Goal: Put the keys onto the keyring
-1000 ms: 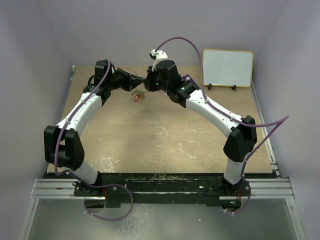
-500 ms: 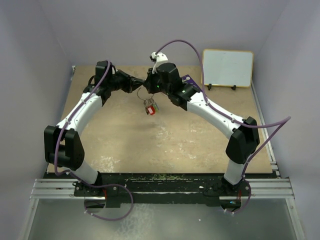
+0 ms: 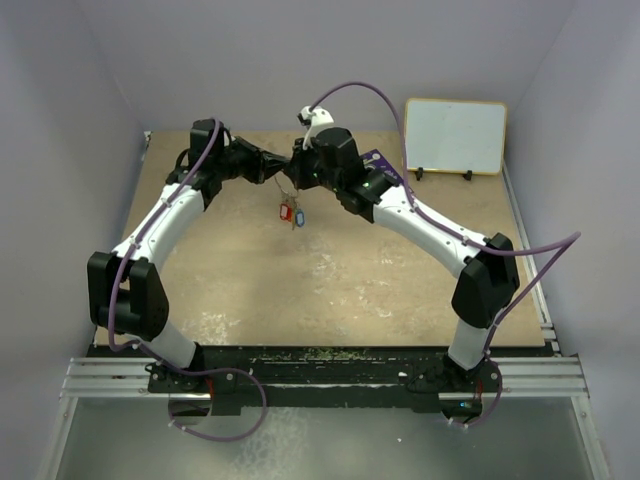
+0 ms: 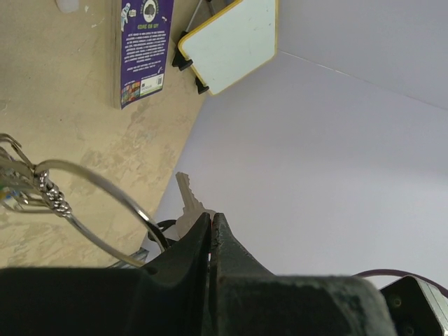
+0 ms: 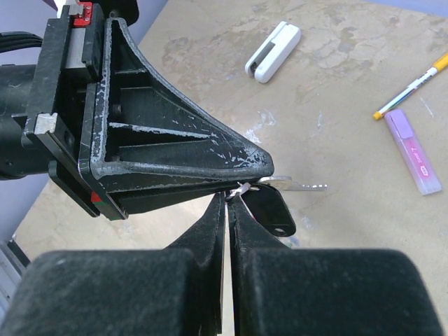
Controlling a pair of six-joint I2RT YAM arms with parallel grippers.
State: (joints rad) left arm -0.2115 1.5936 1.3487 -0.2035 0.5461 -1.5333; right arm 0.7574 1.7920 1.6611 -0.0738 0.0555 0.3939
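My two grippers meet tip to tip above the far middle of the table. The left gripper (image 3: 279,168) (image 4: 211,215) is shut on a silver key (image 4: 187,199) whose blade sticks out past its fingertips. That key (image 5: 299,185) carries a black tag (image 5: 269,207). Shut on the wire of the thin keyring (image 4: 105,180), the right gripper (image 3: 293,171) (image 5: 229,196) sits just under the left gripper's fingers (image 5: 175,154). Other keys (image 3: 291,212), with red and blue tags, hang in a bunch from the ring above the table.
A small whiteboard (image 3: 455,136) (image 4: 231,42) leans at the back right, with a purple book (image 4: 143,49) lying near it. In the right wrist view a white clip-like piece (image 5: 273,50), a pen (image 5: 413,82) and a pink highlighter (image 5: 414,151) lie on the table.
The bunch of tagged keys was already hanging from the ring and now dangles lower and further right under the grippers. Both grippers stay shut and have hardly moved.
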